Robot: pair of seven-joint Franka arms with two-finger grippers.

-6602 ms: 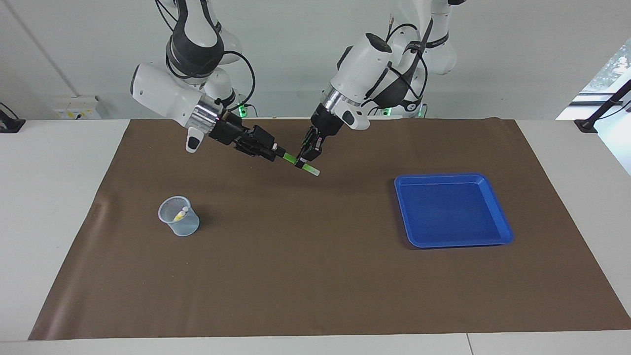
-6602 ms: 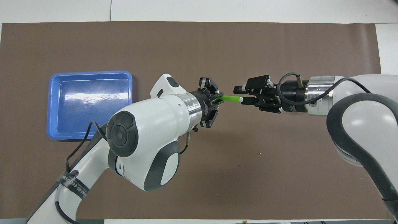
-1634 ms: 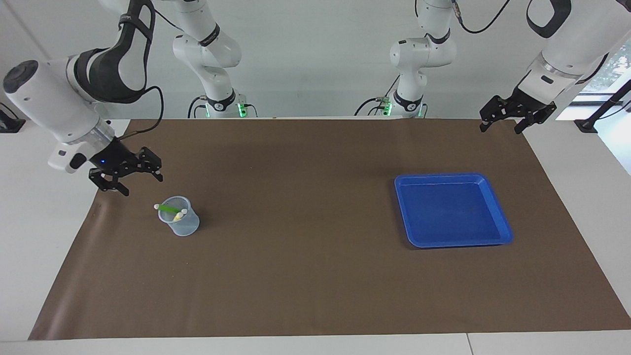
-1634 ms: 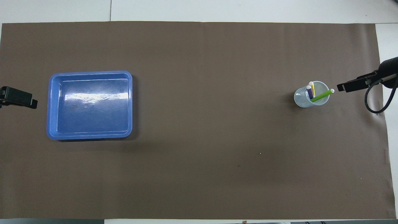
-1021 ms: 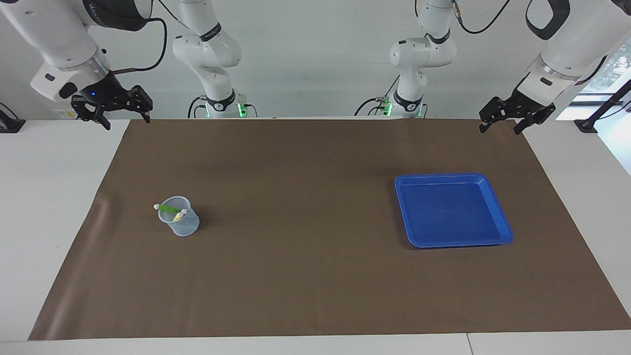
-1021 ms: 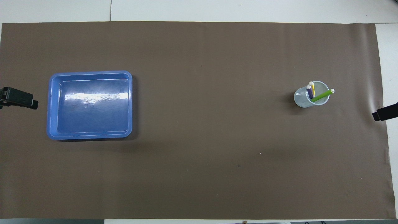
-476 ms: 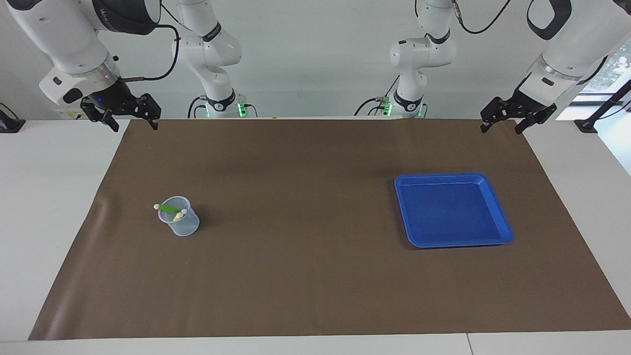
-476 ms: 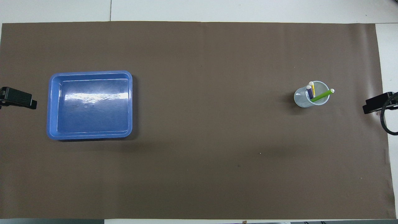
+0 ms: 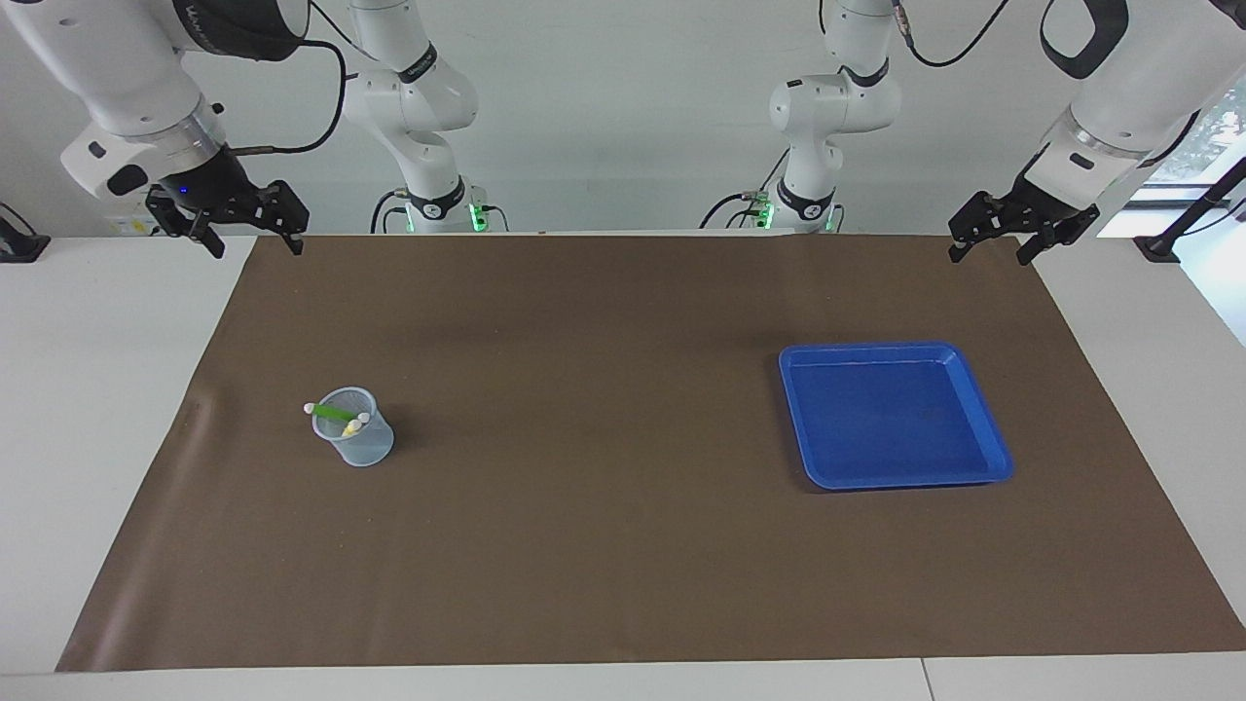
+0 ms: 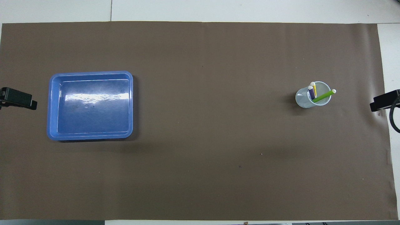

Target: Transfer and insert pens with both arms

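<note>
Three pens stand in a clear cup [image 9: 356, 443] [image 10: 312, 99] on the brown mat, toward the right arm's end of the table. The green pen [image 9: 332, 412] [image 10: 323, 95] leans over the cup's rim, beside the yellow pen [image 10: 313, 87] and the purple pen [image 10: 311, 93]. My right gripper [image 9: 255, 243] hangs open and empty over the mat's edge at the right arm's end, well away from the cup. My left gripper [image 9: 988, 255] is open and empty too, over the mat's other end, beside the tray. The left arm waits.
A blue tray [image 9: 891, 348] [image 10: 90, 73] with nothing in it lies toward the left arm's end of the table. The bases of my own two arms [image 9: 419, 97] [image 9: 827, 107], with green lights, stand at the robots' edge. The brown mat [image 9: 604, 545] covers most of the table.
The green pen has gone from the handover between both grippers into the cup. My right gripper has lifted away from the cup to the mat's edge at the right arm's end. The left gripper has opened and moved to the mat's other end, beside the tray.
</note>
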